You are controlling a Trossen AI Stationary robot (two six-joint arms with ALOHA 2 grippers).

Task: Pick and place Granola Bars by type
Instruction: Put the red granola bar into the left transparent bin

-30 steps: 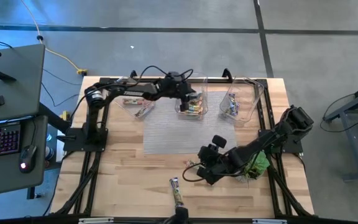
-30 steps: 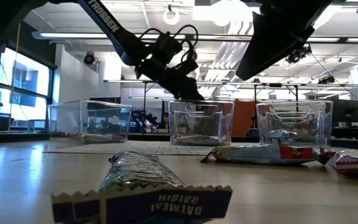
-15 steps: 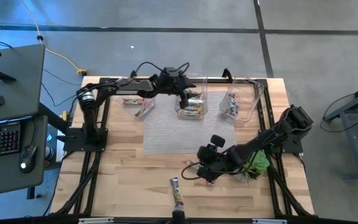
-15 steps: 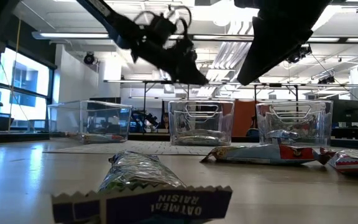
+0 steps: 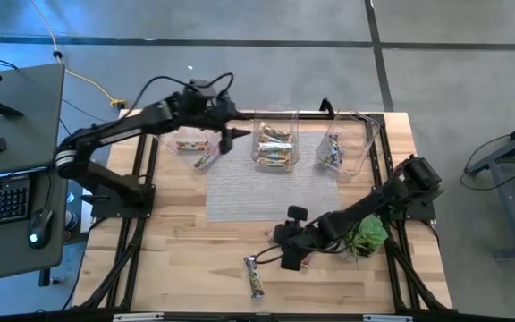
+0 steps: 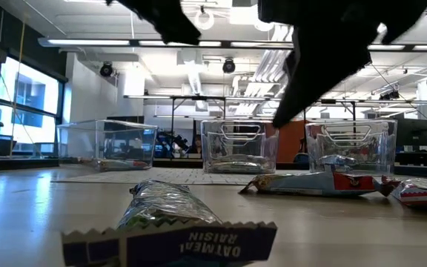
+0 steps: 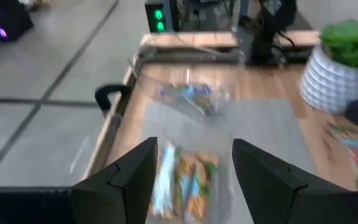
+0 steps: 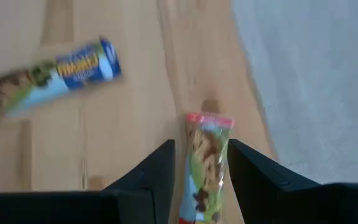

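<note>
Granola bars lie loose on the wood and in three clear bins along the far edge. My right gripper (image 8: pixel 201 148) is open and low near the table's near middle (image 5: pixel 284 257). Its fingers stand on either side of a red-ended, orange-green bar (image 8: pixel 205 171) that lies flat on the wood; whether they touch it does not show. A blue-ended bar (image 8: pixel 55 74) lies flat close by (image 5: pixel 255 275). My left gripper (image 7: pixel 194 149) is open and empty, raised between the left bin (image 5: pixel 195 148) and the middle bin (image 5: pixel 275 148).
The middle bin holds several bars (image 7: pixel 185 180), and the right bin (image 5: pixel 338 150) holds others (image 7: pixel 191 96). A grey mat (image 5: pixel 249 192) covers the table's middle. A green potted plant (image 5: pixel 365 237) stands beside my right arm. Two more bars (image 6: pixel 310 183) (image 6: pixel 421 191) lie on the wood in the low view.
My left gripper has risen out of the middle bin and swung toward the table's left, over the gap beside the left bin. My right gripper has moved down and toward the near-left, closing in on the red-ended bar.
</note>
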